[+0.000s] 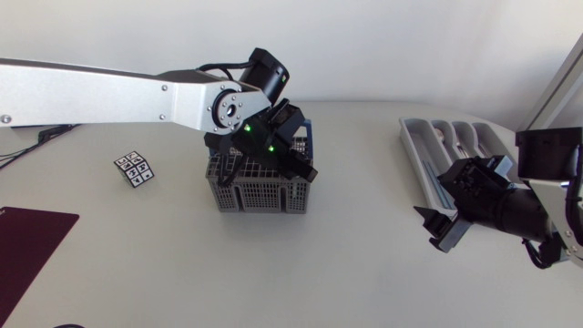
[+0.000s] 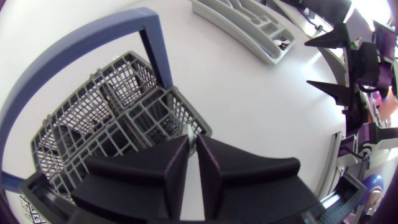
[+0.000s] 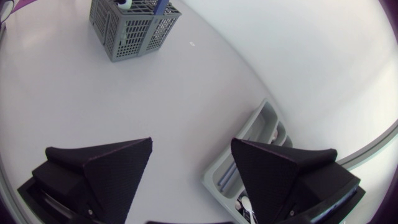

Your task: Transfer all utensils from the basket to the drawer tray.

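While the left hand (image 2: 193, 142), over the basket (image 1: 264, 193), pinches a thin utensil (image 2: 188, 131), the right hand (image 3: 191, 143) gapes empty near the tray (image 1: 412, 150).

One basket (image 1: 260, 193), one drawer tray (image 1: 409, 144), one patterned cube (image 1: 135, 169), one mat (image 1: 27, 244), two pincers: left pincer (image 2: 192, 144), right pincer (image 3: 191, 145).
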